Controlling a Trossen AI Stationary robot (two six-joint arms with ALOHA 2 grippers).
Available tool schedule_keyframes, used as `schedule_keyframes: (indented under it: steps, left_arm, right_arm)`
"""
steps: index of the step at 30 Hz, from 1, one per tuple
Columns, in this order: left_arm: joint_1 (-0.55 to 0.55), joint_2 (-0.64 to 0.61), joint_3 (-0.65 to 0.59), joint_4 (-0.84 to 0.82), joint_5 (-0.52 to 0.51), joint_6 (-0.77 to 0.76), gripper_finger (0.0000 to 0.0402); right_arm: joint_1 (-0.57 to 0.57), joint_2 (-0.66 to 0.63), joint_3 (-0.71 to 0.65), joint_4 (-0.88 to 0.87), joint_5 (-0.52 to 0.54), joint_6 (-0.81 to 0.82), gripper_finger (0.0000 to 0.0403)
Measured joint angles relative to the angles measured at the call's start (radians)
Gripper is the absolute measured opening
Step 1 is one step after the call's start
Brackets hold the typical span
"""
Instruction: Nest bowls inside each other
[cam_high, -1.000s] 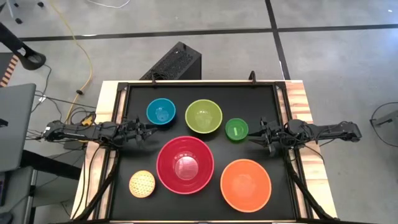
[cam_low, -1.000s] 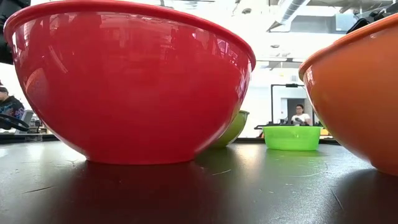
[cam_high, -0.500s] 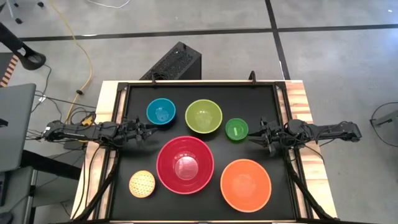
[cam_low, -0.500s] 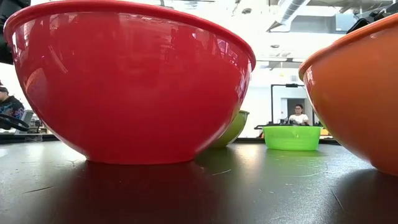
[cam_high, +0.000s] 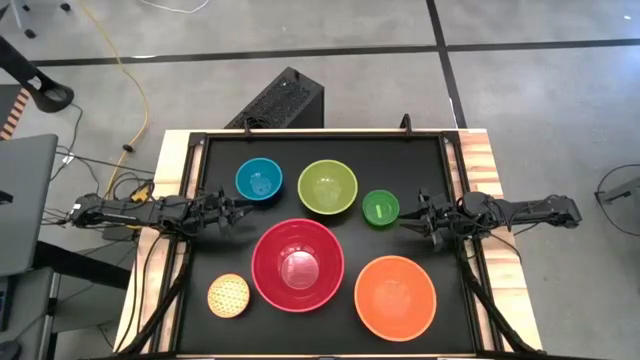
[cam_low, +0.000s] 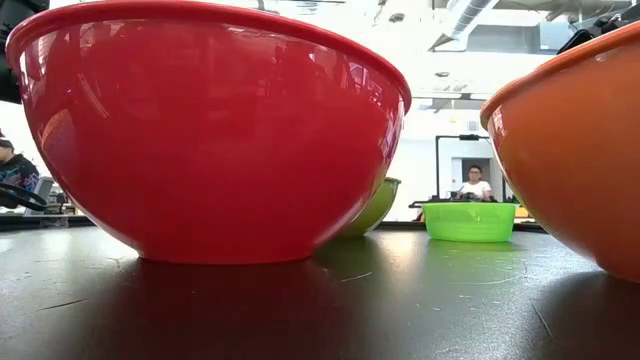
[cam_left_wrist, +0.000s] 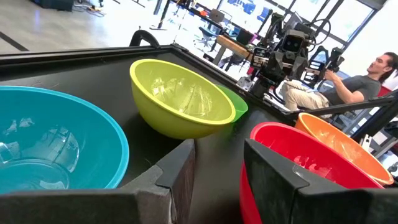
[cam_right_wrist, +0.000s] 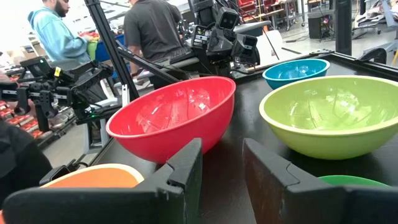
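Six bowls stand upright on their bases on the black table top (cam_high: 420, 165), none inside another. Blue (cam_high: 259, 180), lime green (cam_high: 327, 187) and small dark green (cam_high: 380, 208) form the far row. Big red-pink (cam_high: 298, 264), orange (cam_high: 395, 297) and pale-yellow dotted (cam_high: 228, 295) form the near row. My left gripper (cam_high: 242, 207) hovers level at the table's left side, between the blue and red bowls, open and holding nothing (cam_left_wrist: 217, 180). My right gripper (cam_high: 404, 221) hovers level at the right side, just beside the dark green bowl, also open and holding nothing (cam_right_wrist: 222, 177).
A raised black frame (cam_high: 320, 133) borders the table top, with wooden strips (cam_high: 480, 160) outside it. A black box (cam_high: 280, 100) sits beyond the far edge and cables (cam_high: 120, 190) lie at the left. People (cam_right_wrist: 149, 28) stand in the room beyond, and one person (cam_low: 475, 185) sits there.
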Motion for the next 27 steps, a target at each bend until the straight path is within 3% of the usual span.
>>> schedule_keyframes:
  steps: [10,18,23,25,27]
  left_arm:
    - [0.000,0.002,0.000,0.003,-0.024,-0.009,0.0128]
    - [0.000,0.002,-0.001,0.005,-0.025,-0.228,0.0128]
    - [0.000,0.003,-0.001,0.022,-0.088,-0.315,0.0128]
    - [0.002,0.004,-0.001,0.051,-0.125,-0.312,0.0128]
    - [0.013,0.015,0.019,0.073,-0.151,-0.246,0.0128]
  right_arm:
    - [-0.027,-0.001,0.000,0.016,0.056,-0.021,0.0131]
    - [-0.047,0.000,0.000,0.023,0.054,-0.020,0.0131]
    - [-0.061,0.000,0.000,0.129,0.197,0.006,0.0131]
    - [-0.067,-0.001,0.000,0.232,0.225,0.105,0.0131]
    - [-0.075,0.005,0.002,0.333,0.317,0.228,0.0131]
